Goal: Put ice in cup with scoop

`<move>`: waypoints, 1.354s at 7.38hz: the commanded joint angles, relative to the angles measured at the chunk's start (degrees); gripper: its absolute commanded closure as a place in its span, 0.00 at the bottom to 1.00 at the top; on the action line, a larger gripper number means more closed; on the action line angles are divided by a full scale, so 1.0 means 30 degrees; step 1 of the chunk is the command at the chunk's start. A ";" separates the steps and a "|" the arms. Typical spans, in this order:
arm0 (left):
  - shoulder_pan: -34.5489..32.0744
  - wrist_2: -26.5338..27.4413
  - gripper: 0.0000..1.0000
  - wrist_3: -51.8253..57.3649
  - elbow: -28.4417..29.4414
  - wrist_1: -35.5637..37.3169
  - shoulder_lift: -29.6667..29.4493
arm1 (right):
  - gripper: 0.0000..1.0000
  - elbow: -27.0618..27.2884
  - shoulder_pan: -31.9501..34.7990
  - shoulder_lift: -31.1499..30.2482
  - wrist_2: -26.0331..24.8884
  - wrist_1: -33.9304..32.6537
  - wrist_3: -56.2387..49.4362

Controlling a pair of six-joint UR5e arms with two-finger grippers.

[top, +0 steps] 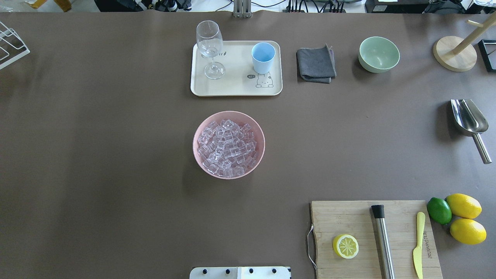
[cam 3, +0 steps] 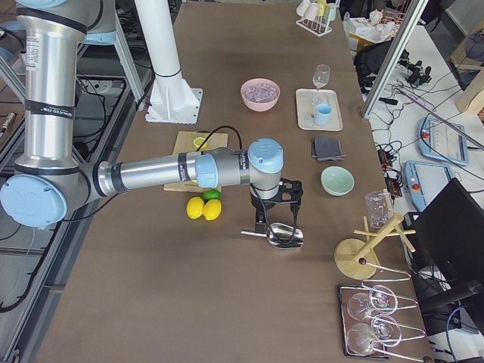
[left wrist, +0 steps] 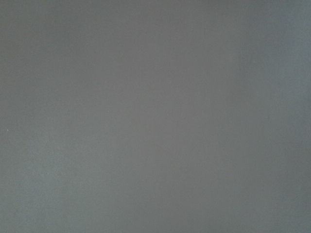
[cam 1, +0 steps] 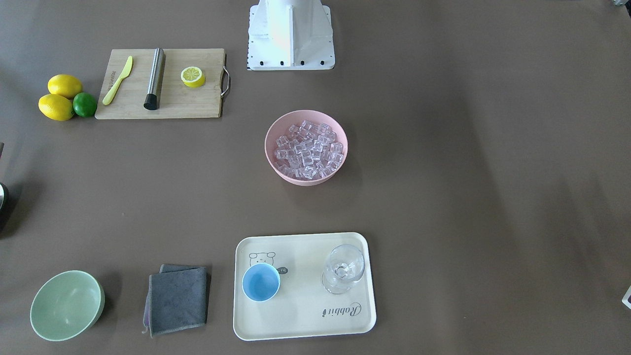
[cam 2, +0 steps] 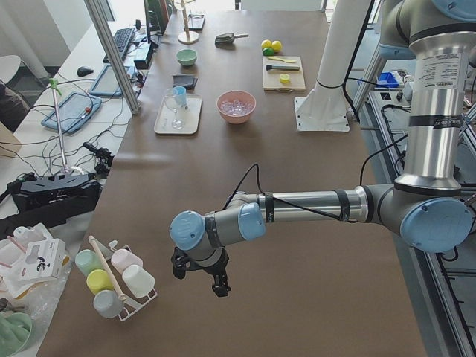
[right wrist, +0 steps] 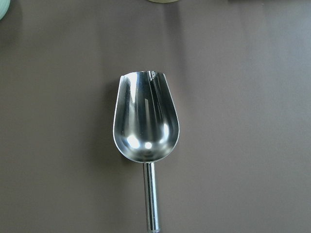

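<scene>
The steel scoop (right wrist: 146, 119) lies flat on the brown table at the robot's far right (top: 468, 118), with its handle toward the robot. My right gripper (cam 3: 278, 219) hangs just above the scoop (cam 3: 283, 236); it is open. The ice (top: 228, 149) fills a pink bowl (top: 195, 135) at mid-table. Upright on a cream tray (top: 236, 92) stands the light-blue cup (top: 263, 57), empty (cam 1: 261, 282). My left gripper (cam 2: 199, 279) hovers over bare table far to the left, open. The left wrist view holds only table.
A stemmed glass (top: 209, 46) shares the tray. A grey cloth (top: 316, 64) and a pale green bowl (top: 379, 54) sit right of it. A cutting board (top: 348, 221) holds a lemon half, a steel cylinder and a yellow knife, with lemons (top: 465, 217) and a lime beside it.
</scene>
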 commanded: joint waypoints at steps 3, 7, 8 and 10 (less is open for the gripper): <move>0.0237 -0.0929 0.01 -0.0130 -0.0678 0.0165 -0.0063 | 0.02 -0.1811 -0.3274 -0.2251 -0.1116 0.9374 0.6596; 0.0444 -0.1339 0.01 0.0074 -0.1644 0.0165 0.0495 | 0.05 -0.2842 -0.4628 -0.2161 -0.1912 1.0901 0.8506; 0.0763 -0.1369 0.01 0.0045 -0.1994 0.0165 0.0495 | 0.06 -0.3716 -0.4687 -0.2161 -0.1854 1.1950 0.8622; 0.2922 -0.1339 0.01 -0.0129 -0.1850 0.0223 0.0174 | 0.11 -0.4311 -0.5620 -0.1374 -0.2029 1.2633 1.0396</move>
